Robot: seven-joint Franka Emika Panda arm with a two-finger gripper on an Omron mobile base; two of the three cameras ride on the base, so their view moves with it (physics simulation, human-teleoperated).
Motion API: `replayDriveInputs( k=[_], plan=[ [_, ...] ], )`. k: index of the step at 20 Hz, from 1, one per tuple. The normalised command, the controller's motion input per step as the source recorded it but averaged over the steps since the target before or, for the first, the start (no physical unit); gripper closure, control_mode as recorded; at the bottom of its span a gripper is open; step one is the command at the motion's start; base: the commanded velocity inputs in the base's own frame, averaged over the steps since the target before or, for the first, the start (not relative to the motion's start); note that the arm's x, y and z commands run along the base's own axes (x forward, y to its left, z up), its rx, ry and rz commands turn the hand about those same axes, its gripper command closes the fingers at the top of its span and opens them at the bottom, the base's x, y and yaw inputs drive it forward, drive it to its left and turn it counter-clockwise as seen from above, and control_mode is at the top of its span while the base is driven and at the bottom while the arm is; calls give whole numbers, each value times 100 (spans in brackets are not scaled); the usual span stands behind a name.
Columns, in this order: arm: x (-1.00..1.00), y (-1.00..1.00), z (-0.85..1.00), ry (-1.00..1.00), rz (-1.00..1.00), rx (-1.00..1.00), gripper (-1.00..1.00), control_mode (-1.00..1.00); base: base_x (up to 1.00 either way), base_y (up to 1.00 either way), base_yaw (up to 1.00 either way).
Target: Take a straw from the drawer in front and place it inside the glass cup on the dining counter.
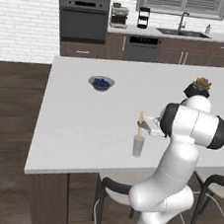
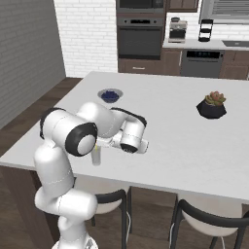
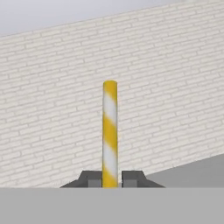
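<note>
A yellow-and-white striped straw [image 1: 140, 125] stands upright with my gripper [image 1: 146, 124] shut on it. Its lower end reaches into the mouth of the small clear glass cup [image 1: 138, 147], which stands near the front edge of the white dining counter [image 1: 82, 125]. In the hand view the straw [image 3: 110, 127] rises between my two fingertips, with the gripper [image 3: 110, 179] closed tight on its middle. From the right base view the glass cup [image 2: 97, 156] peeks out beside my arm. The drawer is out of view.
A grey bowl of blue things [image 1: 101, 83] sits further back on the counter, and a succulent in a dark pot [image 1: 199, 87] stands to the right. Stools [image 1: 117, 189] are tucked under the counter's front edge. Oven and cabinets line the far wall.
</note>
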Motion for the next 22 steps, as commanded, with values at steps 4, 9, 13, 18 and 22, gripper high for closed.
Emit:
replayDriveInputs(
  k=[4, 9, 13, 18, 22],
  plan=[
    [-34, 0, -14, -5, 0, 0, -100, -100, 0, 0, 0],
    [-15, -4, -6, -5, 0, 0, -100, -100, 0, 0, 0],
    [-6, -9, 0, -9, 0, 0, -100, -100, 0, 0, 0],
    [-14, -11, 10, -16, 0, 0, -100, -100, 0, 0, 0],
    [-58, -14, 79, -32, 0, 0, -100, -100, 0, 0, 0]
  ],
)
